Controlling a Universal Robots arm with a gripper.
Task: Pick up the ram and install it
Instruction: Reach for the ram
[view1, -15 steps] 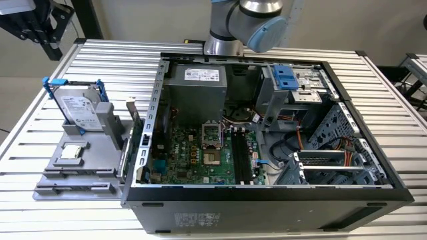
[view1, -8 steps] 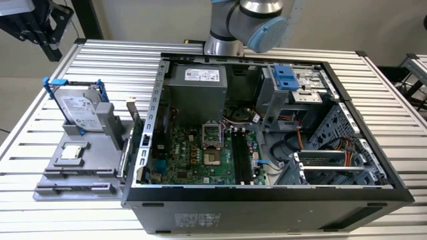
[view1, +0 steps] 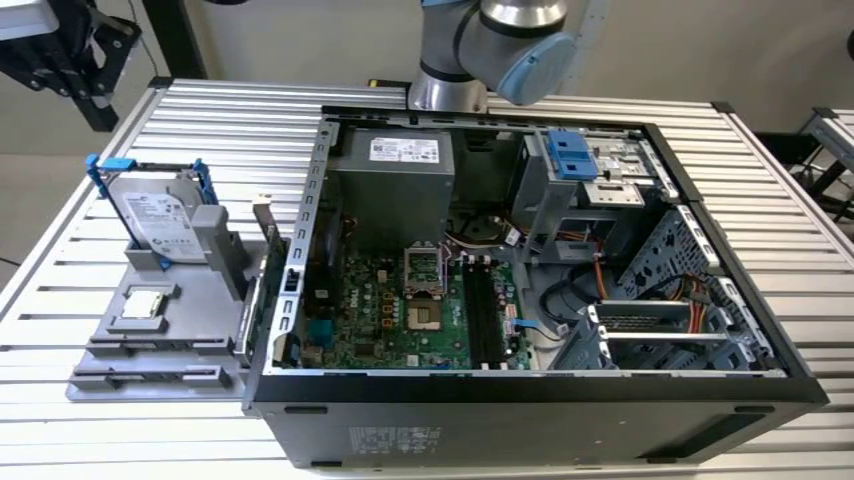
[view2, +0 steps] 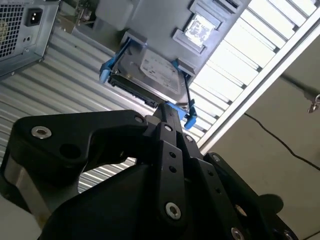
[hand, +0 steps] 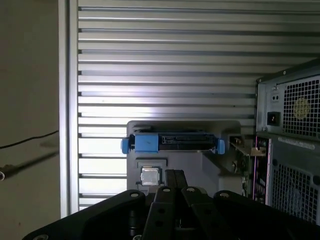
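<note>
The gripper hangs high over the grey fixture with its fingers brought together and nothing visible between them (so, as far as both wrist views show, it carries no load). I cannot pick out the ram with certainty. The likeliest place for it, by my judgement, is among the dark memory slots on the motherboard, where a thin stick seen edge-on would blend in. If it is seated there, its long axis follows the slots, running from 12 to 6 o'clock in the exterior view, with its edge turned upward. The computer case lies on its side with the open face up, presumably so the board can be reached from above. At 9 o'clock from the case, just beside its wall, the fixture holds the spare parts ready. The hard drive stands on edge in its blue frame (a pose that offers a graspable rim), and the processor lies flat in a recess at 6 o'clock from the drive. Both rest on the ribbed metal table, and the arm enters at 12 o'clock.
</note>
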